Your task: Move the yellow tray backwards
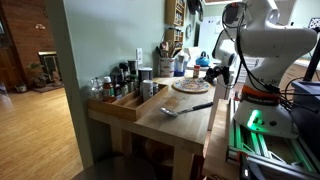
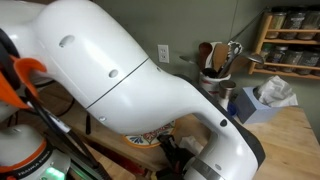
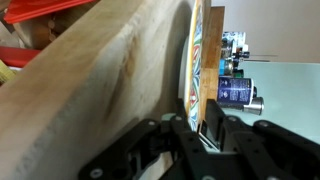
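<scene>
White robot arm (image 1: 265, 40) stands at the near end of the table and fills most of an exterior view (image 2: 130, 70). Light wooden table (image 1: 175, 125) with plank top runs away from the camera; in the wrist view its grain takes up the left half (image 3: 90, 90).

Long rectangular wooden box (image 1: 125, 103) holding dark bottles and jars sits along one table edge. Pale blue tissue box (image 2: 262, 102) with white tissue poking out stands near the wall. Beside it is a white utensil holder (image 2: 222, 60) with wooden spoons.

Small round, shallow yellow tray (image 1: 190, 86) lies flat on the table towards its far end, past the box and close to the arm. In an exterior view only a sliver of it (image 2: 148, 138) shows under the arm. The wrist view sees it edge-on, patterned face visible (image 3: 194, 50).

Grey spoon with dark handle (image 1: 172, 112) lies on the table nearer the camera, apart from the tray.

Black gripper (image 3: 200, 122) is low at the tray's rim, jaws set narrow. The rim seems to sit between the fingers (image 3: 214, 128), but can't tell if they pinch it. Gripper (image 1: 222, 76) is only a dark blur at the tray's side.

Blue can (image 3: 236, 90) stands beyond the tray.
</scene>
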### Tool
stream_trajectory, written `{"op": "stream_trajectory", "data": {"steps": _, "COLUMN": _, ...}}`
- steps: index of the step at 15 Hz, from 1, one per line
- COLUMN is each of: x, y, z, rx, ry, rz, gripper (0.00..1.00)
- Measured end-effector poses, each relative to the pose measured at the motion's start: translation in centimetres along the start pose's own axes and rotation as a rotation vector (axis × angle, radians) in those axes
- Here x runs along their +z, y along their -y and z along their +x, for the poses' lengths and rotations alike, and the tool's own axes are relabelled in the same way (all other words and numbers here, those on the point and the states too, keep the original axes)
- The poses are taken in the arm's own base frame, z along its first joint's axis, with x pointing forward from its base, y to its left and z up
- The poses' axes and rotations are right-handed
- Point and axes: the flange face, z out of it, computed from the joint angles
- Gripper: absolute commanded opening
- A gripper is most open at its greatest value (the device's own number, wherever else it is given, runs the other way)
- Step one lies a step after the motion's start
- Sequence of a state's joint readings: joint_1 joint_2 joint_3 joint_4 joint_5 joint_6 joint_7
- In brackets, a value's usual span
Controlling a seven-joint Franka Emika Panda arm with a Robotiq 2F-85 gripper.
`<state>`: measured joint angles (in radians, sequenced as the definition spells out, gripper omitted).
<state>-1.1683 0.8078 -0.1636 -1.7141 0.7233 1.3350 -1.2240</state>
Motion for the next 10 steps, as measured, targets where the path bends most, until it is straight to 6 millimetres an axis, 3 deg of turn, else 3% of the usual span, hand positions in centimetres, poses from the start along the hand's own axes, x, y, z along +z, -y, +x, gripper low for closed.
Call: {"op": "stream_trajectory", "data": {"steps": 10, "x": -0.11, "y": 0.38, "z": -0.76, "rx": -0.014, "ry": 0.002, "rz": 0.056, "gripper": 0.02}}
